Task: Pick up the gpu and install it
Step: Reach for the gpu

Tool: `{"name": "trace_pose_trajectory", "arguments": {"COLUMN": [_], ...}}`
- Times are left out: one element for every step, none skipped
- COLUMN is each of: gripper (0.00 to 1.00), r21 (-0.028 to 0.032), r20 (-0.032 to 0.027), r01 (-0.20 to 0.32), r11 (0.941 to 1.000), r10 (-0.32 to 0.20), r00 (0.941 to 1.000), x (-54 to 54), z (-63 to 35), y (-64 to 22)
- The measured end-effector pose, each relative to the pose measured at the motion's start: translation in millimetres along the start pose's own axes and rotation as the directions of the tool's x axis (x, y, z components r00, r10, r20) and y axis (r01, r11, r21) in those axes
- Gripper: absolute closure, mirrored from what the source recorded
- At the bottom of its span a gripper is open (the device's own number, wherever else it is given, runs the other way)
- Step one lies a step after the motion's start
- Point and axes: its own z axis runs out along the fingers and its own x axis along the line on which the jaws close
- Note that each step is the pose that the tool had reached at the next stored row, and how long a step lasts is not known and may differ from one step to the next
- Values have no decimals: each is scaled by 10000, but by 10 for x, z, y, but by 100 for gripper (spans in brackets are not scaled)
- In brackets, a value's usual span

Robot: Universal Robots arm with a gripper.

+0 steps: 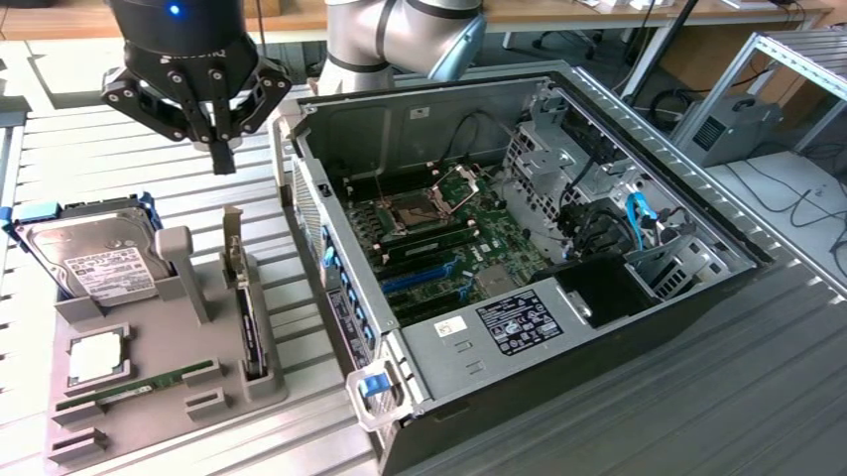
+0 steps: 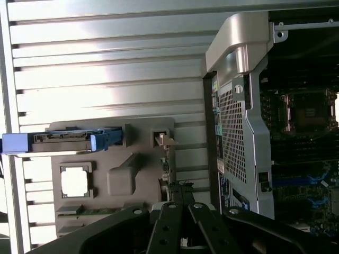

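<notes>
Sunlit ribbed metal table (image 1: 755, 397), wooden desk (image 1: 582, 14) behind, cables (image 1: 794, 203) on the floor

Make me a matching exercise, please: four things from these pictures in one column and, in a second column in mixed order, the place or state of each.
Things:
1. gpu
2. hard drive
3. gripper
4. computer case

Place or state:
a. lying open, motherboard showing
b. in the air, fingers shut
c. standing on edge in a slot of the grey holder
d. leaning, white label showing

Pairs: 1-c, 2-d, 3-b, 4-a
</notes>
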Motion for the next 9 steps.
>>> {"name": "trace_pose_trajectory", "arguments": {"gripper": [89,89,89,89,89,89,89,89,89], "r21": [-1,-1,0,0,-1,-1,0,-1,-1], "r20": [1,0,0,0,0,1,0,0,0], "r01": [0,0,1,1,-1,-1,-1,0,0], "r11": [10000,10000,10000,10000,10000,10000,10000,10000,10000], "r10": [0,0,-1,-1,1,1,1,0,0], "r00": [10000,10000,10000,10000,10000,10000,10000,10000,10000], "x": [7,10,10,10,11,11,11,11,11], "z": [0,0,0,0,0,0,0,0,0], "y": [0,-1,-1,-1,-1,-2,-4,-6,-8]}}
